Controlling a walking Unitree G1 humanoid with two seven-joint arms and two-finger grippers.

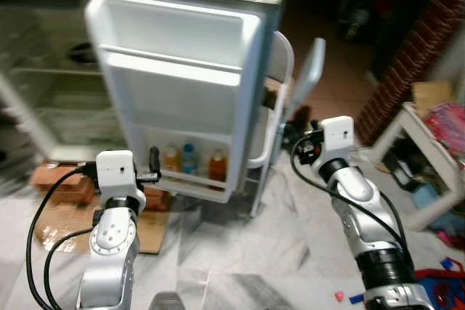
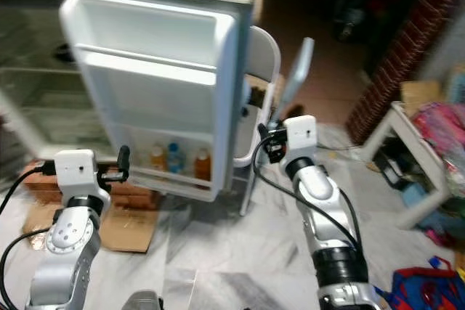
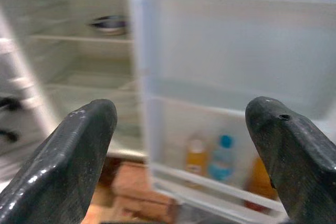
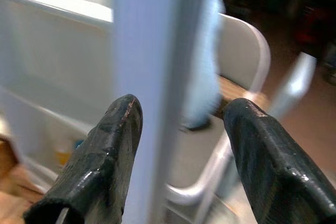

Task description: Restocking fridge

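Across the head camera's left eye view, the white refrigerator door (image 1: 182,92) stands swung open toward the robot, its long axis upright, with the pale, nearly bare fridge cabinet (image 1: 51,85) behind it to the left. Three small bottles (image 1: 190,163), two orange and one with a blue cap, stand side by side in the door's lowest shelf. The left end effector (image 1: 154,161) is raised just before that shelf, close to the leftmost bottle; its fingers appear released, holding nothing. The right end effector (image 1: 290,138) sits beside the door's free outer edge, near a white folding chair (image 1: 280,85) behind the door. On the right eye view the same layout recurs: a white low table (image 2: 410,157) with colourful clutter stands well apart at the right, and flattened brown cardboard (image 2: 131,234) lies on the marble floor (image 2: 218,252) under the door. Along the left wrist view, the two black fingers (image 3: 68,166) are spread wide and empty, with the bottles between them and ahead. Along the right wrist view, the fingers (image 4: 100,171) are likewise parted, and the door's upright edge (image 4: 149,77) runs between them, not evidently touched. As a judgement, the right arm is nearer the door edge and the left nearer the bottles.
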